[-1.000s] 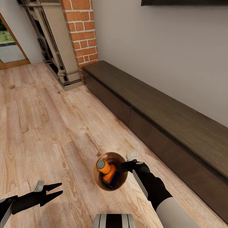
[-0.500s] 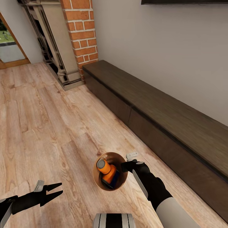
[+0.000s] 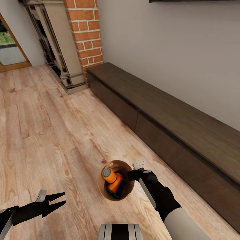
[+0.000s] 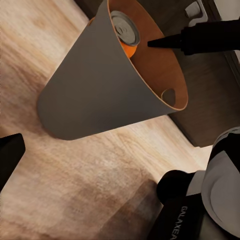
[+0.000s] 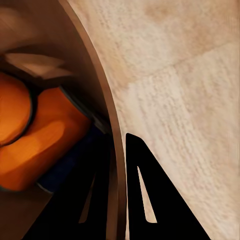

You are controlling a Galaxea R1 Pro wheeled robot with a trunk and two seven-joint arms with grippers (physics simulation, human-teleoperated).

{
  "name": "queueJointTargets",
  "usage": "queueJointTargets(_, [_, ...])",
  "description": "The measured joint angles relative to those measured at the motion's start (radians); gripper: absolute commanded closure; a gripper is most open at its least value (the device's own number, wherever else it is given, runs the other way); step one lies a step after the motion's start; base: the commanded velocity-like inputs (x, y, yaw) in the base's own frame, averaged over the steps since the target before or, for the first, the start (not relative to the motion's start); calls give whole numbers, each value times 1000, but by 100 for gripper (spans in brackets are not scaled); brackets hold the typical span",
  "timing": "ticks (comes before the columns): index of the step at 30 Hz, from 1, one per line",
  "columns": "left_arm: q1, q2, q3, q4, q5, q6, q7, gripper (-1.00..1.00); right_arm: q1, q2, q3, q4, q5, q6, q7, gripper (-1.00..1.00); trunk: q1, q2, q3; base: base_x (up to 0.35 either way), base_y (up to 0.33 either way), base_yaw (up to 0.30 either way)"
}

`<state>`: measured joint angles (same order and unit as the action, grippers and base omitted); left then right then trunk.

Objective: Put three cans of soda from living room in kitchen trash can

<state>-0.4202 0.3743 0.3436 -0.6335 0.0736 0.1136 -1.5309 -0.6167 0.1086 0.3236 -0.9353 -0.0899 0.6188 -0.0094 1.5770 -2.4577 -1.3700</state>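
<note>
Head view: a living room with a light wood plank floor (image 3: 50, 133). At the far left stands a red brick fireplace column (image 3: 85, 33) with a pale stone surround. A long, low dark-brown wooden cabinet (image 3: 173, 133) runs along the pale grey wall from the fireplace toward the near right. Near the bottom centre, a round tapered bin with a brown wood-coloured inside (image 3: 127, 190) sits upright above the floor, to the left of the cabinet front. Inside it lie orange cylindrical soda cans with grey metal tops (image 3: 111, 178); one grey top faces upward, and their exact number cannot be told. The right gripper (image 3: 131, 175), black with a white wrist block, is clamped on the bin's right rim. The left gripper (image 3: 60, 199), also black, hangs over bare floor at the near left, well apart from the bin, its two pointed fingers spread and empty.

Left wrist view: the bin's dark grey outer wall (image 4: 100, 85) tapers toward its base, with an oval handle slot near the rim. A can's grey top (image 4: 125, 29) shows inside. A black finger of the right gripper (image 4: 167, 41) reaches over the rim.

Right wrist view: the bin's thin rim (image 5: 107, 115) passes between the two black fingers (image 5: 142, 195), one inside, one outside. Orange cans (image 5: 45, 142) lie inside; floor lies beyond.
</note>
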Motion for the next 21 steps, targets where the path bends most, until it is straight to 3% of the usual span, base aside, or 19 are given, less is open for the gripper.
queueJointTargets(5, [1, 0, 0, 0, 0, 0, 0, -100, -1, 0, 1, 0, -2, 0, 0, 100, 18, -35, -15, 0, 0, 0])
queueJointTargets(11, [0, 0, 0, 0, 0, 0, 0, -100, -1, 0, 1, 0, -3, 0, -1, 100, 18, -35, -16, 0, 0, 0])
queueJointTargets(17, [1, 0, 0, 0, 0, 0, 0, -100, -1, 0, 0, -13, -1, 0, -1, 100, 11, -44, -38, 0, 0, 0])
queueJointTargets(21, [0, 0, 0, 0, 0, 0, 0, -100, -1, 0, 1, -14, -1, 0, -1, 100, 11, -44, -38, 0, 0, 0])
